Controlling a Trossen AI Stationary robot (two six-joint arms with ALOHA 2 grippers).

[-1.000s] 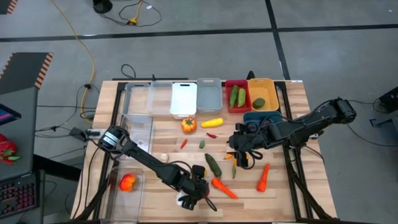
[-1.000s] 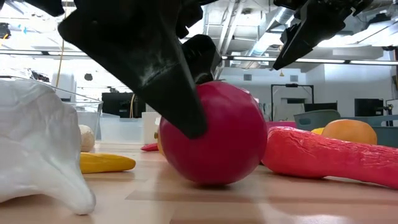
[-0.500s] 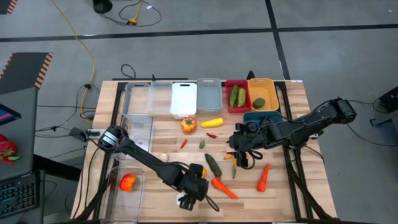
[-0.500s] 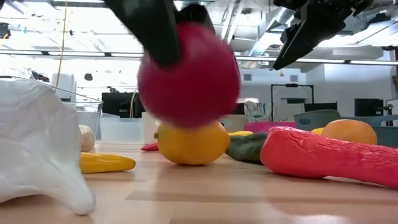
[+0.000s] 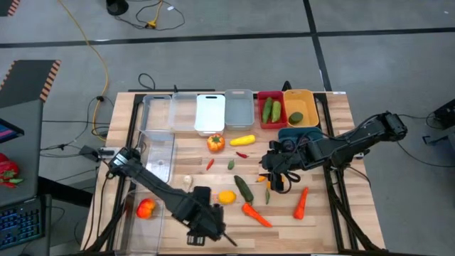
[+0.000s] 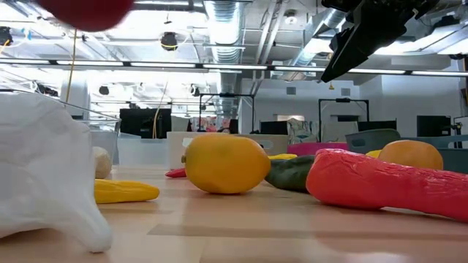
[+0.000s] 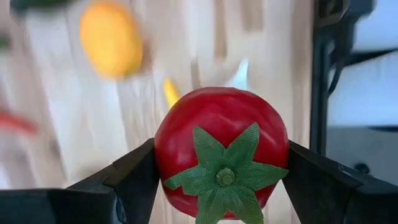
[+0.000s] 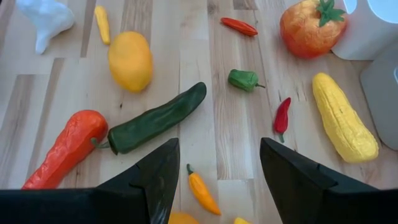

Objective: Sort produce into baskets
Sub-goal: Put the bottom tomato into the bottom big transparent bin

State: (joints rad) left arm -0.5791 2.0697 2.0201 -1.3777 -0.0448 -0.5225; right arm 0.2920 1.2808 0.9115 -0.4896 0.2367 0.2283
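My left gripper (image 5: 207, 226) hangs over the table's near edge, shut on a red tomato (image 7: 221, 149) with a green calyx. The low view shows only the tomato's underside (image 6: 88, 9), high up. My right gripper (image 5: 274, 176) stands open above the right middle of the table, with nothing between its fingers (image 8: 158, 177). Below it a yellow lemon (image 5: 226, 197), a green cucumber (image 5: 244, 188), two orange carrots (image 5: 256, 215) and small chilies lie loose on the wood. The baskets (image 5: 239, 107) stand in a row along the far edge. My left gripper pinches the red tomato between its two fingers, one on each round side (image 7: 163, 155), with the calyx facing the wrist camera. The fingers (image 7: 305, 180) come from above, pointing down. The tomato is lifted well clear of the table.
The red basket (image 5: 270, 110) holds cucumbers and the orange-yellow one (image 5: 300, 107) a green piece. A clear bin at the near left (image 5: 146, 208) holds an orange-red fruit. White garlic (image 6: 44, 175) lies near the front edge. An orange tomato (image 5: 215, 142) and a yellow piece (image 5: 242, 140) lie mid-table.
My left gripper has risen with the red tomato, lifting it off the table and out of most of the low view. It has shifted a little toward the table's left edge and tipped to point straight down. The lemon behind now shows.
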